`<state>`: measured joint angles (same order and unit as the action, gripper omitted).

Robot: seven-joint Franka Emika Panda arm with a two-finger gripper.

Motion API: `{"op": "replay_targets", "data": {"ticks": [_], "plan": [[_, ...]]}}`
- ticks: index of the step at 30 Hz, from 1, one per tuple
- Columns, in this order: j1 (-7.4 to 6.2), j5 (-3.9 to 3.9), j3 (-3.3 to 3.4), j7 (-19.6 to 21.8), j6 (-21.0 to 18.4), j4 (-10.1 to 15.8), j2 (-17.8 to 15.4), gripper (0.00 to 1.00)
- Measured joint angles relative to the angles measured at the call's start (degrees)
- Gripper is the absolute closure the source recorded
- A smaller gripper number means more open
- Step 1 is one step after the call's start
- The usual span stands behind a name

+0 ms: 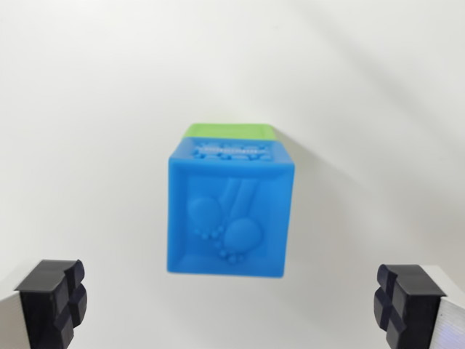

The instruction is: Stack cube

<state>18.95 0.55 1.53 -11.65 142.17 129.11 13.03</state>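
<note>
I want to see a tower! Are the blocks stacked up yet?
Looks done: the blue cube appears to sit on the green cube, which peeks out behind it. Nothing is in hand: the gripper has its jaws wide apart, holding nothing. Seemingly nothing is left.

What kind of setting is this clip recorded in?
Probably a lab tabletop test setup: a plain white surface, a blue plastic toy cube with raised footprints on a green cube, and black gripper fingertips at the frame's bottom corners.

A plain white tabletop (pixel 87 109) fills the view.
</note>
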Motion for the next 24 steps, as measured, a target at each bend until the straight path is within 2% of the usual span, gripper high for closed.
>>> {"op": "replay_targets", "data": {"ticks": [10, 24], "plan": [[0.00, -0.12, 0.01, 0.08, -5.58, -1.06, -4.59, 0.00], [0.00, -0.27, 0.01, 0.15, -13.91, -4.08, -9.93, 0.00]]}}
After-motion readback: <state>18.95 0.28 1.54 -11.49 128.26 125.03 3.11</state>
